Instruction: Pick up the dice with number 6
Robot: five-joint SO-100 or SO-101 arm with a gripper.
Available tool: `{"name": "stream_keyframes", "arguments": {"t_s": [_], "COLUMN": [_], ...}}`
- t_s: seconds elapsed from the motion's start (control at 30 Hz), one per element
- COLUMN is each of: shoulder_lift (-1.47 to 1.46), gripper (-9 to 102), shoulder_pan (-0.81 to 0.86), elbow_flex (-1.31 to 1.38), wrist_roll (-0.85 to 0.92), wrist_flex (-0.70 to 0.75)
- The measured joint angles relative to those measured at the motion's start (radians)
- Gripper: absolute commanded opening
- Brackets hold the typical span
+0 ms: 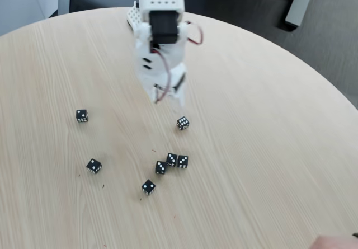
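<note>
Nearest the camera, a lone die (148, 187) far below the pincer (169, 99). The dice with number 6 (81, 115) lies just below the pincer on the surface (268, 148); pincer hangs empty, its opening cannot be told

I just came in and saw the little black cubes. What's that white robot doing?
A white robot arm is reaching down over a round wooden table, and its pincer hangs just above one die without touching it. It holds nothing yet. That die shows lots of dots, maybe six, but it is too small to be sure. Six more black dice lie scattered nearby, three of them bunched together.
</note>
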State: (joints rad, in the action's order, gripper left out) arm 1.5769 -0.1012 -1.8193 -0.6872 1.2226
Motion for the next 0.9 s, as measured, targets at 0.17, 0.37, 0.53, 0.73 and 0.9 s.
{"name": "stream_keyframes", "arguments": {"t_s": [0.17,0.37,0.53,0.73,0.9], "shoulder_lift": [0.0,-0.002,-0.002,-0.017,-0.114], "gripper": [23,23,23,24,24], "shoulder_pan": [-0.008,-0.018,-0.009,-0.012,0.002], "elbow_flex": [0.012,0.012,0.012,0.012,0.012], "wrist_roll": [-0.037,-0.043,-0.043,-0.077,-0.103], "wrist_flex": [-0.123,-0.199,-0.207,-0.207,-0.207]}}
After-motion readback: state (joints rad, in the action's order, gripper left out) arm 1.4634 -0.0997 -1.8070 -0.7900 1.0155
